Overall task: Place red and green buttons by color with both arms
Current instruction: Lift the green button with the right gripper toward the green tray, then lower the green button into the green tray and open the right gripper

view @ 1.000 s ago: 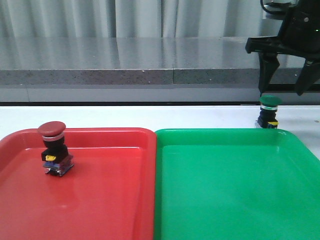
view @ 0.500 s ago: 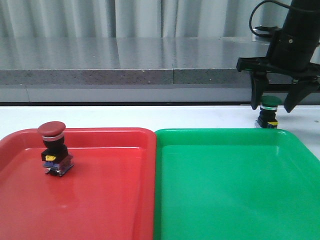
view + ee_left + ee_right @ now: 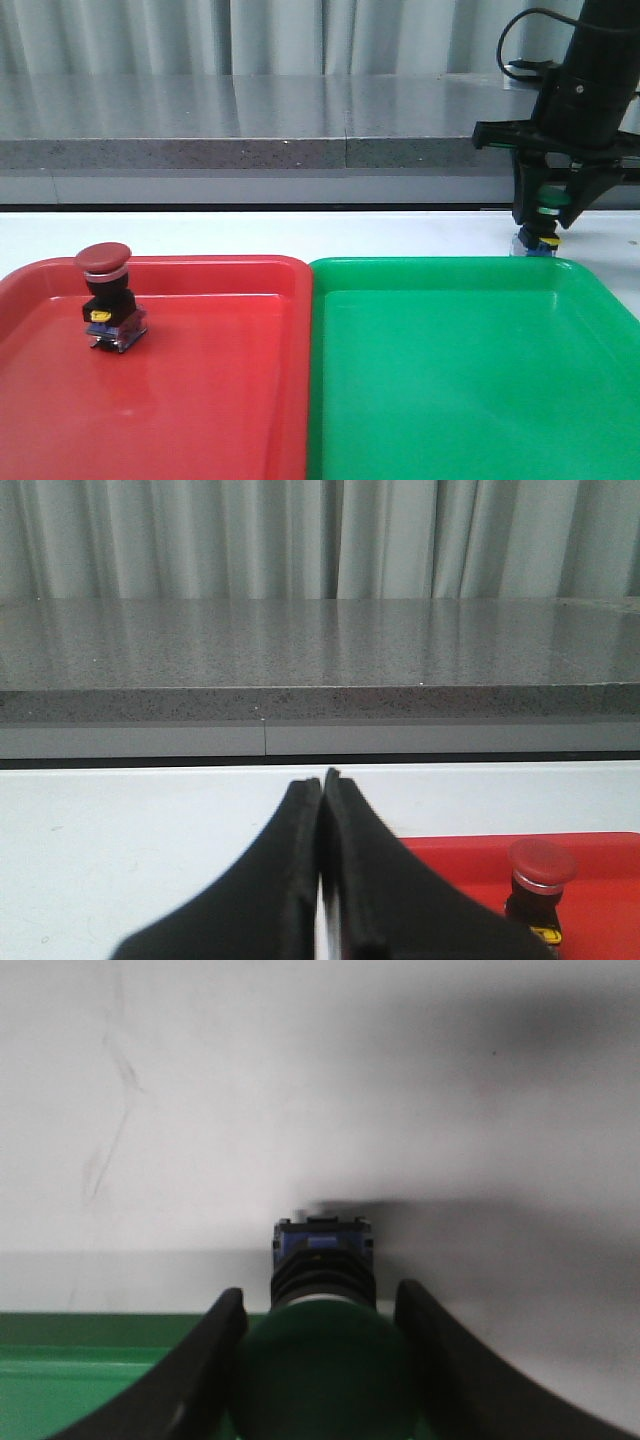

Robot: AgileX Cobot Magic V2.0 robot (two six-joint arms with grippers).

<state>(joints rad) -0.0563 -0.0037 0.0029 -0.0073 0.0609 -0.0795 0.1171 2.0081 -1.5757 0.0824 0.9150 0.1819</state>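
The red button (image 3: pixel 105 262) stands in the red tray (image 3: pixel 200 400), at its far left; it also shows in the left wrist view (image 3: pixel 541 865). The green button (image 3: pixel 545 238) stands on the white table just behind the green tray (image 3: pixel 450 380), at the far right. My right gripper (image 3: pixel 548 225) has come down over it with one finger on each side. In the right wrist view, both fingers of the right gripper (image 3: pixel 320 1295) press against the dark green cap (image 3: pixel 320 1370). My left gripper (image 3: pixel 322 780) is shut and empty, left of the red tray (image 3: pixel 450 850), and is out of the front view.
The two trays lie side by side and fill the near part of the table. A grey ledge (image 3: pixel 250 150) and a curtain run along the back. The green tray's far rim (image 3: pixel 80 1330) lies just beside the green button.
My right gripper has come down from above the green button to around it, and its fingers have closed in on the cap. The red button has not moved.
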